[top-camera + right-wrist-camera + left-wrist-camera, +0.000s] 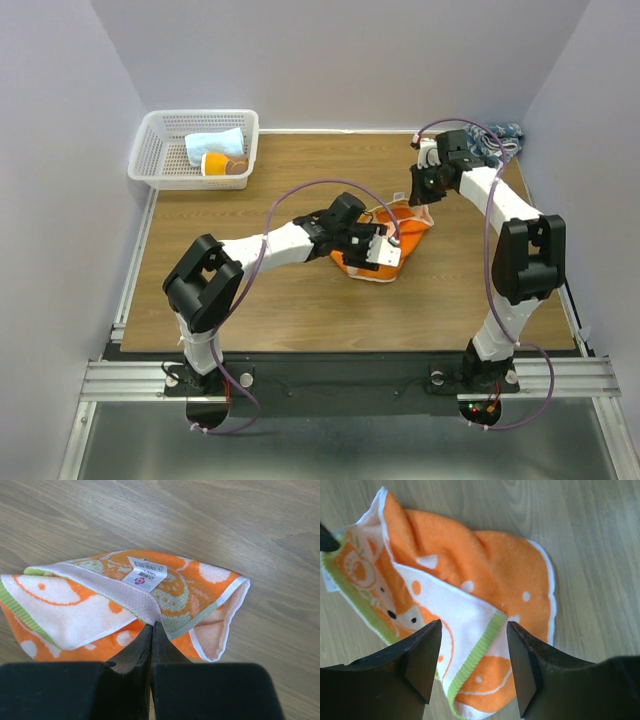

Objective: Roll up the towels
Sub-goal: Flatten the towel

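The orange towel with white prints and a green edge [412, 226] lies crumpled and partly folded at the table's middle. My left gripper [384, 248] hovers over its near side, open and empty, with the green edge [479, 650] between the jaws [474, 625]. My right gripper [419, 191] is at the towel's far right corner, shut, its tips [152, 625] pinching a fold of the towel [70, 605] just below the sewn label [145, 573]. The dark-blue-and-white towel [503, 134] lies bunched at the back right corner, behind the right arm.
A white mesh basket [150, 150] stands at the back left, holding a light blue cloth [215, 144] and an orange roll [214, 165]. Grey walls close in the wooden table [280, 300] on three sides.
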